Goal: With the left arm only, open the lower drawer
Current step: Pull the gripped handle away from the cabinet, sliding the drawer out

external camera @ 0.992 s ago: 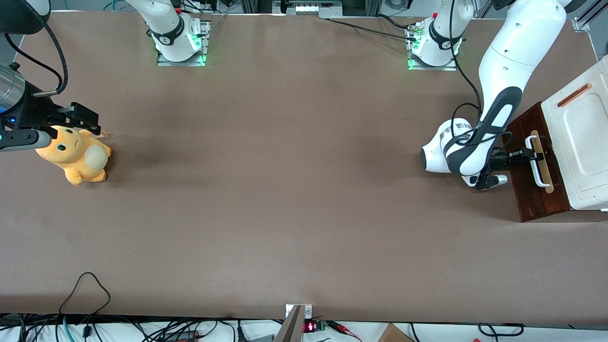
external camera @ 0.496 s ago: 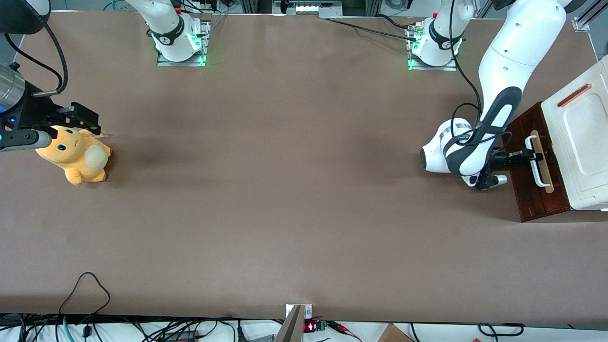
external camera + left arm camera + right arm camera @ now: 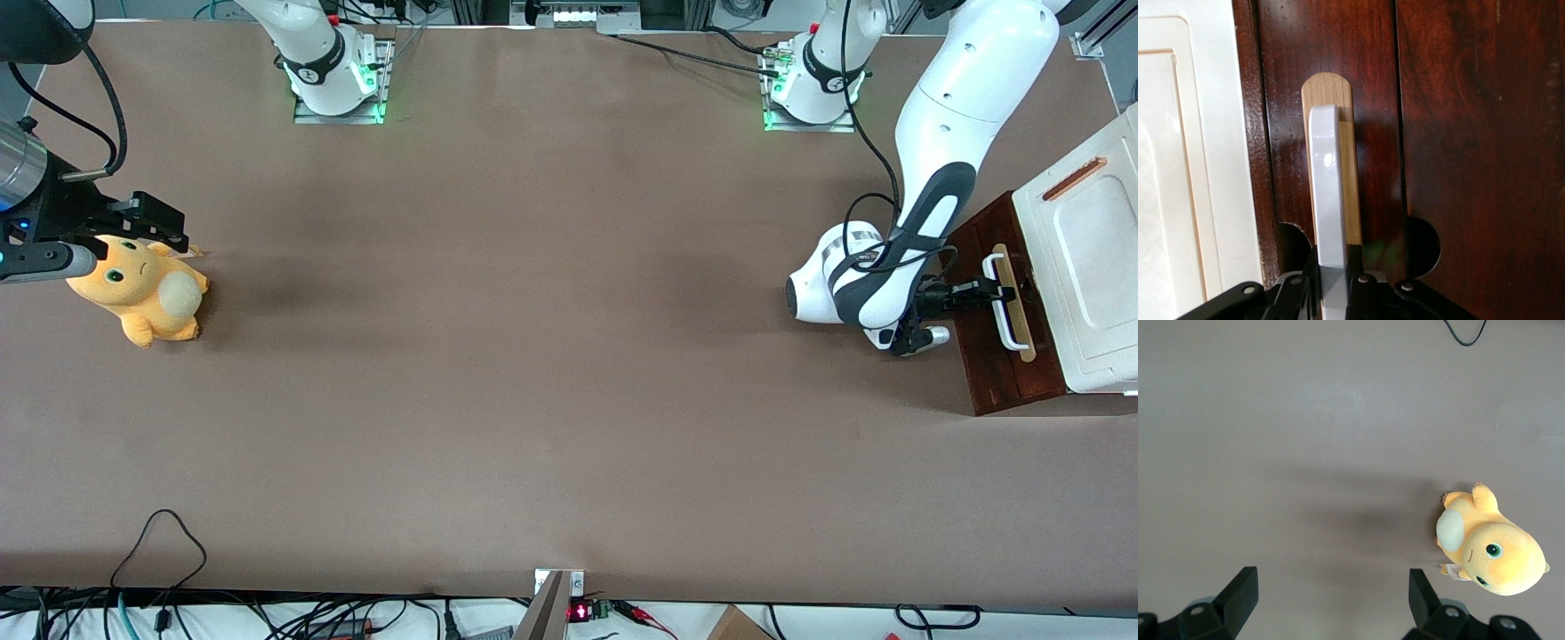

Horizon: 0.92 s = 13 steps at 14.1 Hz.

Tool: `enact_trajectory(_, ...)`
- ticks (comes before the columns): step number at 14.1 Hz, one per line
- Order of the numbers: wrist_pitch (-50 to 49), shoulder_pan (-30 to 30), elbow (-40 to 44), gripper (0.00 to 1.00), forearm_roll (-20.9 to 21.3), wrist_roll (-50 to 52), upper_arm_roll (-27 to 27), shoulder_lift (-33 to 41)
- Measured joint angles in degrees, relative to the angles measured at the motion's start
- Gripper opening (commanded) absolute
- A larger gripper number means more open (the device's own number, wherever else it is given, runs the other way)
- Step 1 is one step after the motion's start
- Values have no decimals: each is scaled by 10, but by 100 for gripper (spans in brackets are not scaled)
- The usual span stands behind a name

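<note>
The lower drawer [image 3: 987,373] shows its dark red-brown front toward the working arm's end of the table, under the white cabinet top [image 3: 1089,267]. Its white bar handle [image 3: 1005,313] sits on a pale wood strip [image 3: 1022,333]. The left arm [image 3: 942,178] reaches down in front of the drawer, and its gripper [image 3: 994,291] is shut on the handle's bar. In the left wrist view the black fingers [image 3: 1355,263] press both sides of the white bar handle [image 3: 1326,193], with the pale strip [image 3: 1350,167] and dark wooden front [image 3: 1471,167] around it. The drawer is still shut, its front flush with the cabinet.
An orange slot [image 3: 1074,178] marks the cabinet top. An orange plush toy [image 3: 142,293] lies toward the parked arm's end of the table. The arm bases [image 3: 805,89] stand farthest from the front camera. Cables [image 3: 160,542] trail at the table's near edge.
The left arm's gripper has closed further on the handle. Nothing else has moved.
</note>
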<state>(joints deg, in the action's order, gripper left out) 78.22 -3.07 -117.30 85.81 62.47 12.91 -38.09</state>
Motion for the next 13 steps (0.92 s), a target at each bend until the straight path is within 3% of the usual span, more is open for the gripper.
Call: enact_trajectory(13,-17,41,-7,0,-15,11,59,0)
